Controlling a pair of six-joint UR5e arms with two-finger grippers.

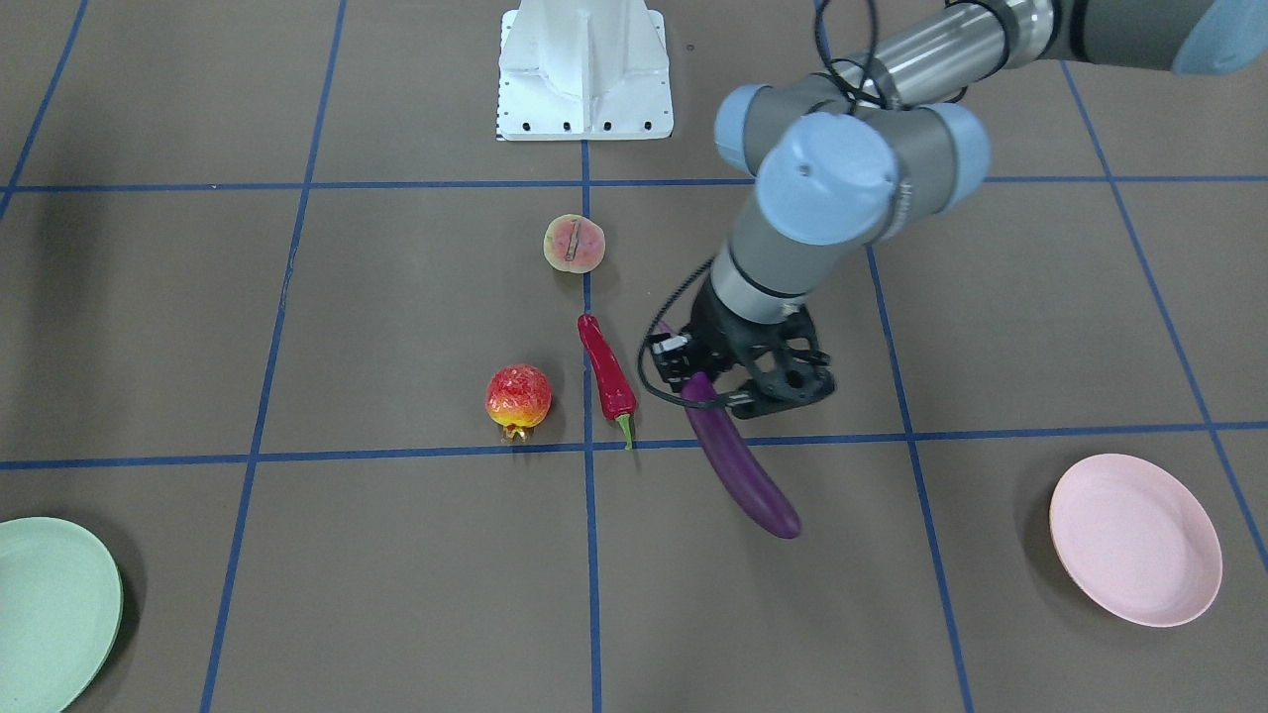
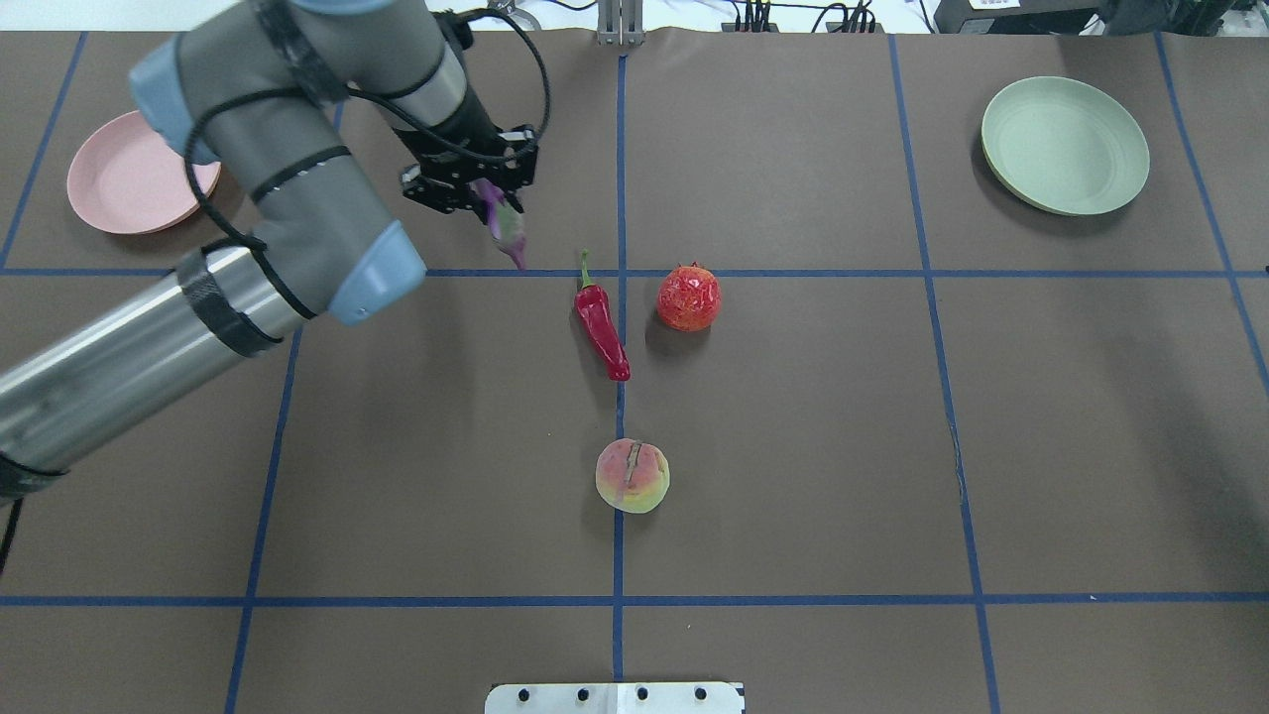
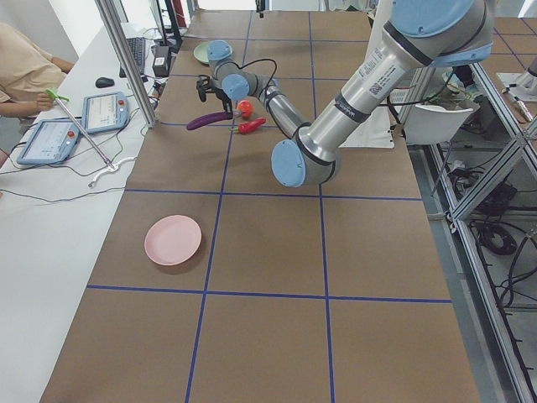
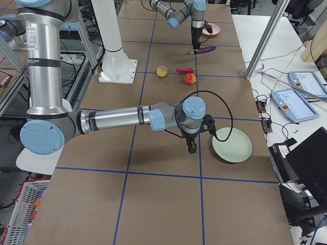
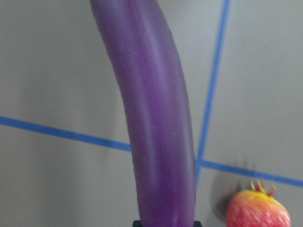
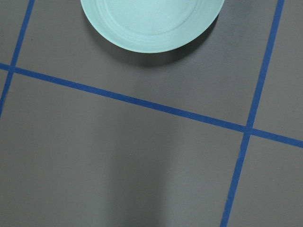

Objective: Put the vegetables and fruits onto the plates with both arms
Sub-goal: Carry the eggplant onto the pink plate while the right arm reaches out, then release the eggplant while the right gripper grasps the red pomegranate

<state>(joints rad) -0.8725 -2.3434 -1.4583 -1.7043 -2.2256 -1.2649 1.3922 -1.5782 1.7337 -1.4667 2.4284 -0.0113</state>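
1. Eggplant fills my left wrist view, gripped at one end for carrying and seemingly lifted; pomegranate lies on the table nearby.
2. Front view adds my left gripper clamped on it, pink plate well apart.
3. Right side view alone shows my right gripper near the mint plate; its jaws are open.

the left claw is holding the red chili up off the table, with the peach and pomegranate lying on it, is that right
Not the chili: the left claw is shut on the purple eggplant, held off the table. The chili lies on the table with the peach and pomegranate, as the exterior front-facing view shows.
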